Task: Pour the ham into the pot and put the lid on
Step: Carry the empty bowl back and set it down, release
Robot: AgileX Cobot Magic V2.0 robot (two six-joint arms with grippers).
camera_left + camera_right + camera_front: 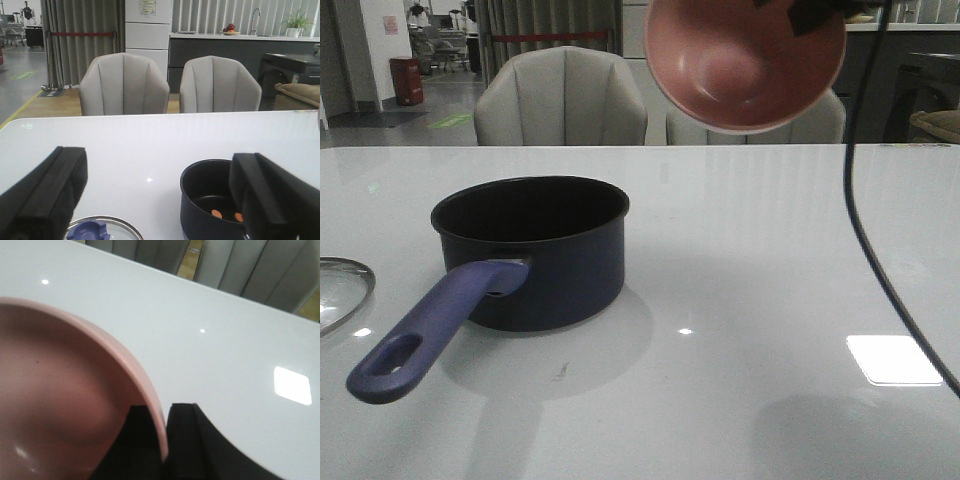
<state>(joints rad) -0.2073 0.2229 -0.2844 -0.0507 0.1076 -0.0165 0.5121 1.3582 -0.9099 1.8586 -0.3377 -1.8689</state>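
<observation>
ham (216,213) looks poured into pot (532,250) | right pincer (162,440) clamped on empty pink bowl (745,62) rim | left pincer (150,200) spread wide | next I'd grab the lid (97,230) by its blue knob (89,231), glass = slippery, breakable

Right gripper (163,440) is clamping the rim of a round pink bowl (60,390), one black finger (132,440) sitting inside the wall, the other outside. Glossy white table (225,340) is showing light reflections; grey upholstered chairs (260,270) are standing beyond its far edge.
</observation>
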